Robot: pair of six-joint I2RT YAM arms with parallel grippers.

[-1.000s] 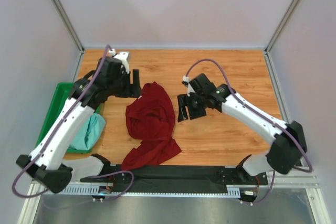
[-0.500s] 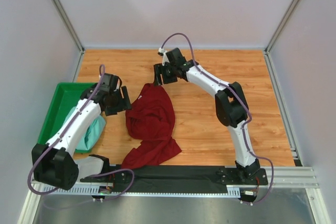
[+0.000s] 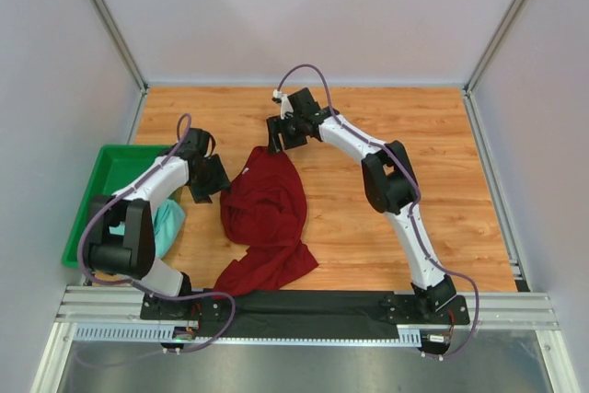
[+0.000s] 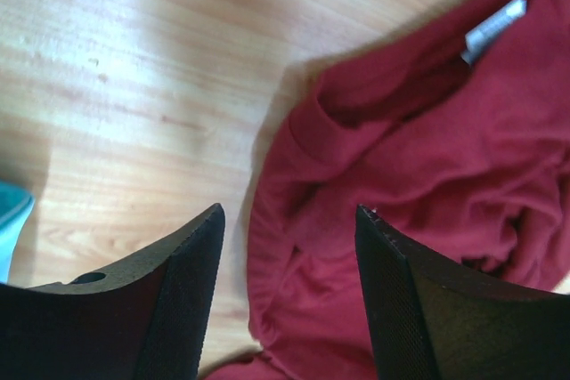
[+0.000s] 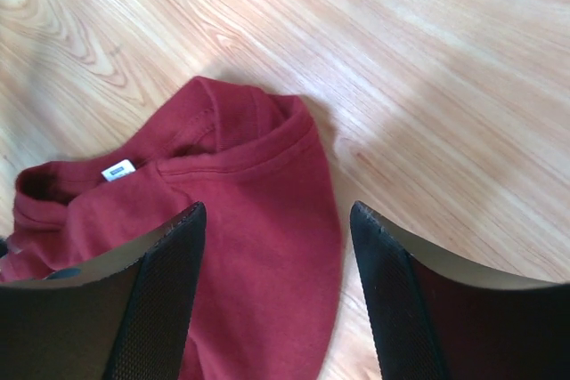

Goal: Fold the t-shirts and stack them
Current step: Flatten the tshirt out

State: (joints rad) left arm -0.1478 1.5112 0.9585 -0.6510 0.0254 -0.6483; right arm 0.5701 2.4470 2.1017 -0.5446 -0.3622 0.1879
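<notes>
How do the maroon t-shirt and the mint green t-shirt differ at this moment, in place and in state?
The maroon t-shirt lies in full view on the wooden table; the mint green t-shirt sits at the edge of the green tray, partly hidden by the left arm. The left gripper and right gripper, both open, flank the maroon one, not the mint one. Both shirts are crumpled and unheld.

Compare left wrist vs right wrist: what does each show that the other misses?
Only left wrist: the open left gripper over the bunched side of the maroon t-shirt, plus a teal sliver at the frame's left edge, likely the mint t-shirt. Only right wrist: the open right gripper above the shirt's rounded collar end. Both: the maroon shirt, its white tag, the wooden table.
</notes>
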